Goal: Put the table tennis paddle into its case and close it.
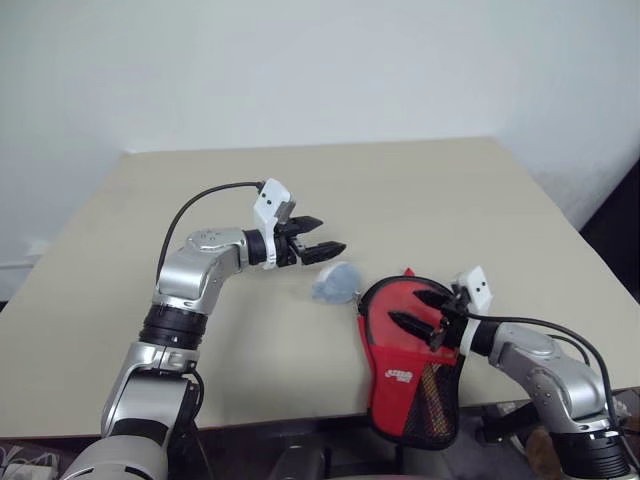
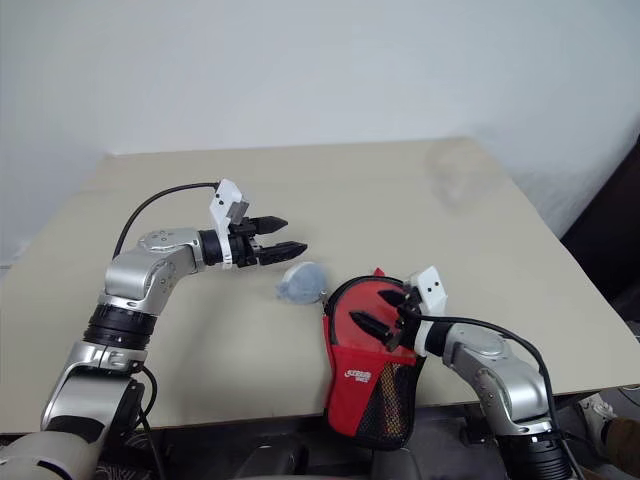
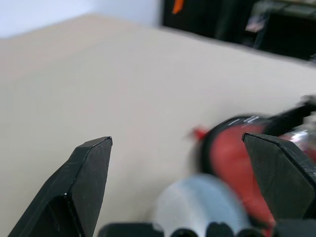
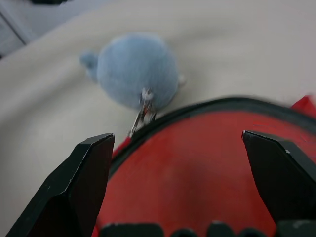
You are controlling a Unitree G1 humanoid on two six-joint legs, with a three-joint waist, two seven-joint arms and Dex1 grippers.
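Observation:
The red case [image 1: 398, 372] with black edging lies at the table's near edge, its round end on the table and its bottom end hanging over the edge. A small grey-blue fluffy ball [image 1: 335, 282] is clipped to the rim of the case [image 4: 197, 163]. My right gripper [image 1: 405, 306] hovers open just over the round end, holding nothing. Left of the ball and a little above the table, my left gripper [image 1: 331, 235] is open and points toward the ball. The paddle is hidden; I cannot tell it from the red case.
The beige table [image 1: 400, 190] stretches wide behind and to the left of the case. A pale wall stands behind it. Dark clutter lies on the floor past the table's right edge [image 1: 615, 240].

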